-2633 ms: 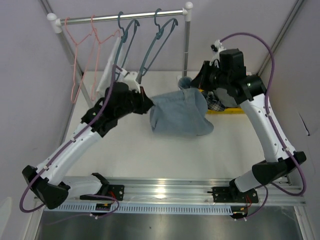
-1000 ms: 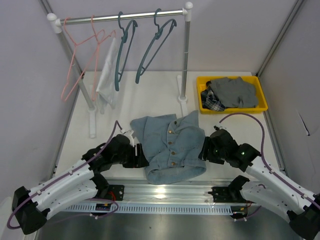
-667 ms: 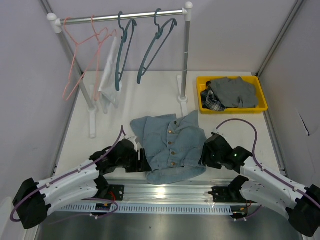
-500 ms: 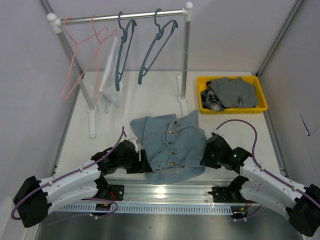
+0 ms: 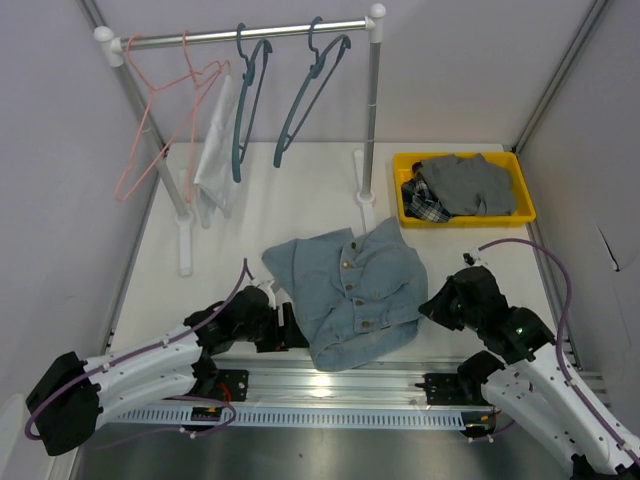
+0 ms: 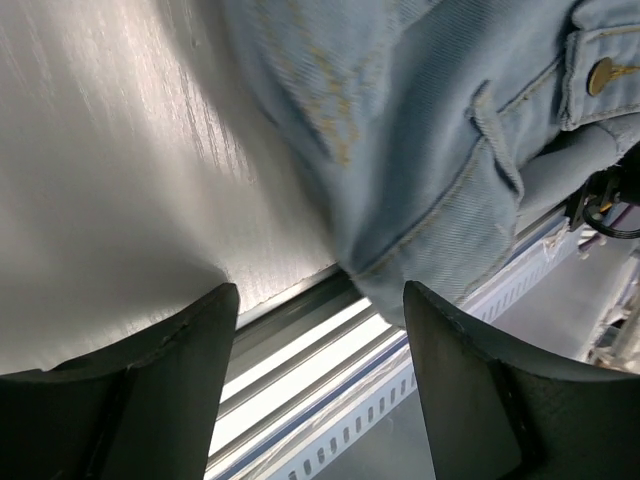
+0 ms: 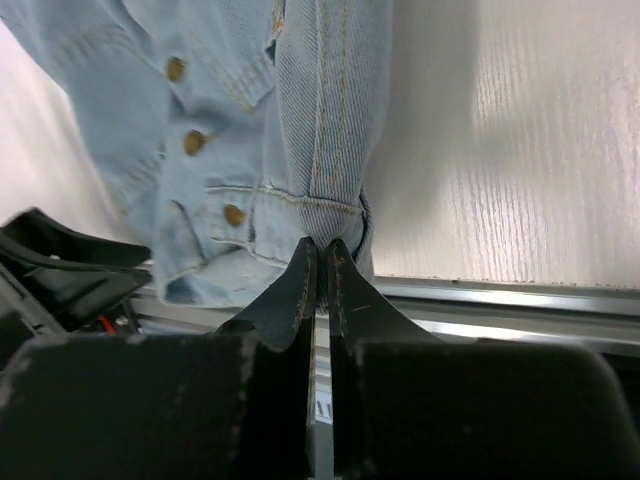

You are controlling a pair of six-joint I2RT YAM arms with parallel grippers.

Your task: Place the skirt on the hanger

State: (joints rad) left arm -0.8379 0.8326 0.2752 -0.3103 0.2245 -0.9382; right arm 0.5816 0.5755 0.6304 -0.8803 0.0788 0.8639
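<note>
My right gripper (image 7: 320, 248) has clamped shut since a second ago and now pinches the near right hem of the skirt (image 5: 350, 285), right of centre in the top view; my right arm has swung out rightward and the denim has slid with it; my left gripper (image 6: 318, 300) stands wide, gripping nothing, at the skirt's lower left edge; the skirt lies spread on the table (image 5: 300, 200); the teal hangers (image 5: 305, 108) hang on the rail at upper centre.
</note>
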